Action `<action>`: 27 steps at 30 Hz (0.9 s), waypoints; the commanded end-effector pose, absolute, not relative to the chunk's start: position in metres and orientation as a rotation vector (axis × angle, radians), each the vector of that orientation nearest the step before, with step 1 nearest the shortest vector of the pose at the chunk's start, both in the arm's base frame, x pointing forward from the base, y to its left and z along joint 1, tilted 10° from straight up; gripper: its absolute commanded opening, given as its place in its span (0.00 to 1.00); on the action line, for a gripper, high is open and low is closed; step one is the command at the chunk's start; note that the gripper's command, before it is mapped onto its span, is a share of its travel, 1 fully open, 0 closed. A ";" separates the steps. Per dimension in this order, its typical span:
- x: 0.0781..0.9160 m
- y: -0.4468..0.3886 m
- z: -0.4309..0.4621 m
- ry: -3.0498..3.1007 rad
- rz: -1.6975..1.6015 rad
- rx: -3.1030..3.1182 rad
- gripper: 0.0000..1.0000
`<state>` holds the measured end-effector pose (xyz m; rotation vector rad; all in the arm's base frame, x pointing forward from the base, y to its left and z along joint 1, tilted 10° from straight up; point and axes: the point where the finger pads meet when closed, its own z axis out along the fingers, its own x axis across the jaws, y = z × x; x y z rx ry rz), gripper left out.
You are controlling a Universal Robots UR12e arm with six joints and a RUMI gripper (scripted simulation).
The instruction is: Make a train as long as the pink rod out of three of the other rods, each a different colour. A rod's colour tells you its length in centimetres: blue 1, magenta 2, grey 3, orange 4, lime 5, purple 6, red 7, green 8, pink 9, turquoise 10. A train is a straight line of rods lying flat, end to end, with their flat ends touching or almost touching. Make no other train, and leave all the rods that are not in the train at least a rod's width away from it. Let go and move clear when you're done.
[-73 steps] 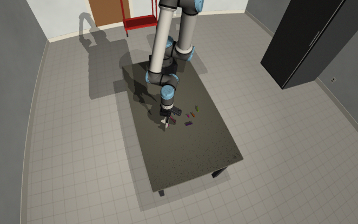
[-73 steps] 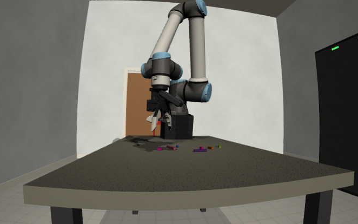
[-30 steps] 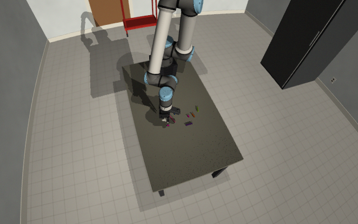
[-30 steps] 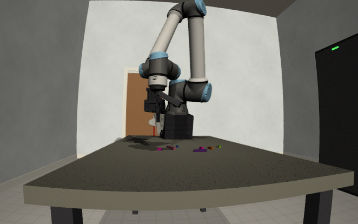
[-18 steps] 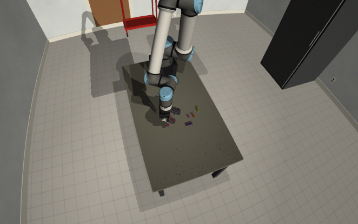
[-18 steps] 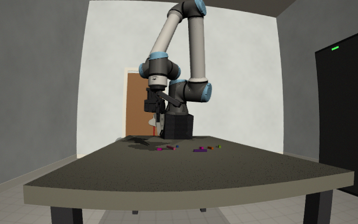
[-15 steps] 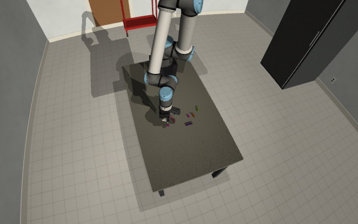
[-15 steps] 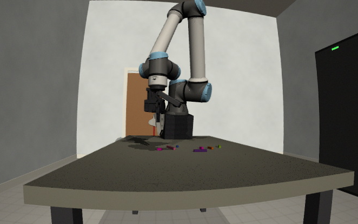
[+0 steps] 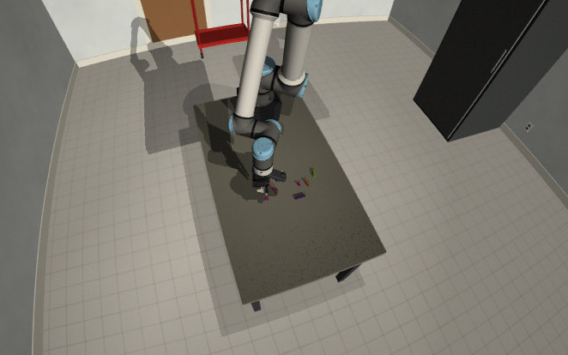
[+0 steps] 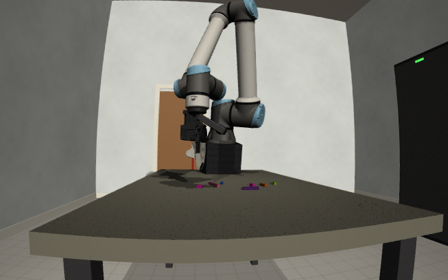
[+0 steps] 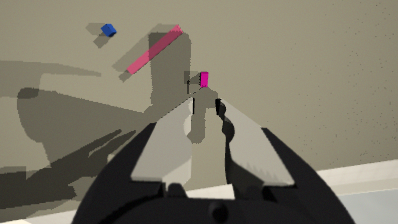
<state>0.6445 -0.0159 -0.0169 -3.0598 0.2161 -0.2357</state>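
My gripper (image 11: 204, 99) (image 9: 262, 190) (image 10: 197, 160) hangs well above the table, its fingers drawn in to a narrow gap with nothing between them. A short magenta rod (image 11: 204, 79) (image 9: 266, 198) (image 10: 199, 186) lies flat on the table right under the fingertips. The long pink rod (image 11: 154, 49) (image 9: 274, 190) (image 10: 214, 184) lies close beside it. A tiny blue rod (image 11: 108, 30) (image 10: 221, 182) lies just past the pink rod's end. Farther right lie a purple rod (image 9: 299, 195) (image 10: 250, 188), a second magenta rod (image 9: 297, 183) (image 10: 252, 184), an orange rod (image 9: 305, 181) (image 10: 263, 184) and a lime rod (image 9: 312, 171) (image 10: 274, 182), all apart from each other.
The dark table (image 9: 299, 247) (image 10: 218, 216) carries the arm's black base (image 10: 222, 158) at its far end. A black cabinet (image 9: 489, 62) (image 10: 431, 138) stands to the right, off the table. A red cart (image 9: 221, 33) stands by the back wall.
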 end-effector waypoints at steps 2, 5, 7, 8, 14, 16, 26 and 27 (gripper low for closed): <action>0.646 -0.016 -0.020 0.216 -0.238 -3.060 0.14; 0.646 -0.016 -0.024 0.216 -0.238 -3.060 0.14; 0.646 -0.016 -0.024 0.216 -0.238 -3.060 0.14; 0.646 -0.016 -0.025 0.216 -0.238 -3.060 0.14; 0.648 -0.015 -0.033 0.216 -0.238 -3.060 0.14; 0.648 -0.015 -0.036 0.216 -0.238 -3.060 0.14; 0.650 -0.015 -0.049 0.216 -0.238 -3.060 0.14; 0.650 -0.014 -0.050 0.216 -0.238 -3.060 0.14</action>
